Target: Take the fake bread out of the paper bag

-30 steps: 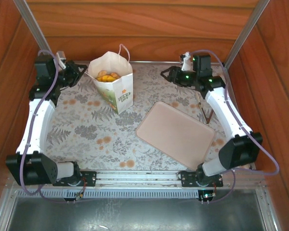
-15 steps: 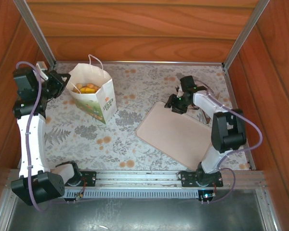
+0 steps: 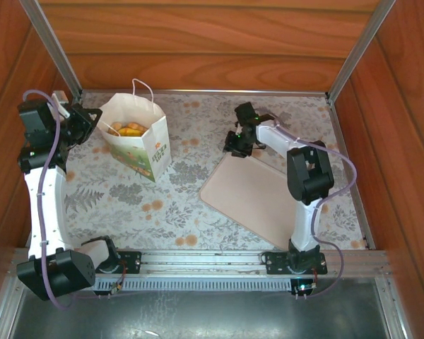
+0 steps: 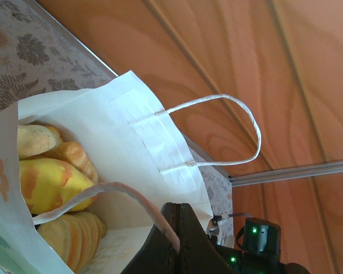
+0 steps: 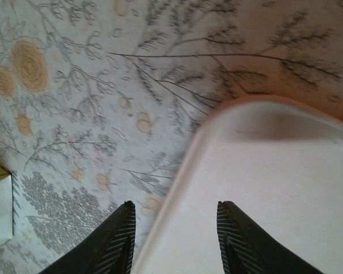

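Fake bread (image 4: 48,180) in paper bag (image 3: 152,145); L gripper (image 3: 92,121) clamped on bag, R gripper (image 5: 174,231) apart.

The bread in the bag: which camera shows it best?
The left wrist view: it looks into the paper bag, showing the fake bread close up, piece by piece. The top external view gives a small golden patch.
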